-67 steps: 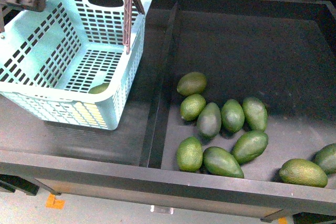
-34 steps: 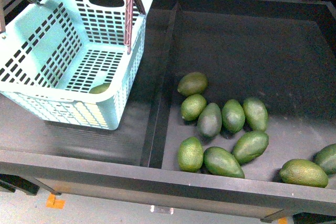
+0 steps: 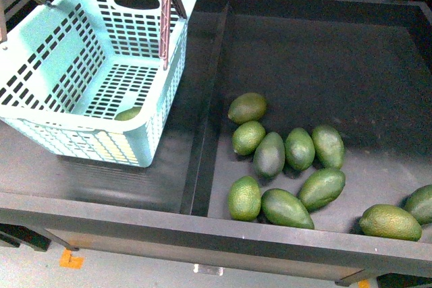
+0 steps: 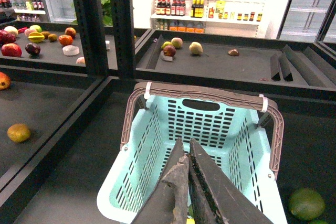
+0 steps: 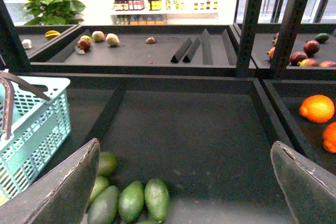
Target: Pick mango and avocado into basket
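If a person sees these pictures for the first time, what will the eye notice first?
First the light turquoise basket at the left of the front view, with a green fruit on its slotted floor. Next the cluster of green avocados lying in the dark tray at the right. In the left wrist view, the left gripper hangs shut over the basket.

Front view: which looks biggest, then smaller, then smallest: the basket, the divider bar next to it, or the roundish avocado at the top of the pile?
1. Turquoise basket
2. Black divider bar
3. Topmost avocado
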`<move>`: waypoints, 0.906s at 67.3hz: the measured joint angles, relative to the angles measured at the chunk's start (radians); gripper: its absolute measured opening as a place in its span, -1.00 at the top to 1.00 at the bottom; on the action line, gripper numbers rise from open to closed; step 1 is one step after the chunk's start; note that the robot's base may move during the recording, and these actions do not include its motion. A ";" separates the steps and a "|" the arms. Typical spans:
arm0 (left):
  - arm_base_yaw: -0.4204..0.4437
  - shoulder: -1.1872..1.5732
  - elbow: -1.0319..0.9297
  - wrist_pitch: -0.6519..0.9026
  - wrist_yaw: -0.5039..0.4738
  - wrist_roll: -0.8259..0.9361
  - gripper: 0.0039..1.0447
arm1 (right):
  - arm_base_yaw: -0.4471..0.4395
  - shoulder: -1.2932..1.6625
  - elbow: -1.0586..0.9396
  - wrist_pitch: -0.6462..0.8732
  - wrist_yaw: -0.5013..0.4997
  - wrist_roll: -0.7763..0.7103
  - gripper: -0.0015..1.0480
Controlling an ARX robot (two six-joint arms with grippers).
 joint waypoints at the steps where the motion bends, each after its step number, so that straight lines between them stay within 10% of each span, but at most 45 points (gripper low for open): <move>1: 0.000 0.000 -0.005 0.005 0.001 0.000 0.96 | 0.000 0.000 0.000 0.000 0.000 0.000 -0.83; 61: 0.000 -0.640 -0.083 -0.533 0.000 0.003 0.96 | 0.000 0.000 0.000 0.000 0.000 0.000 -0.83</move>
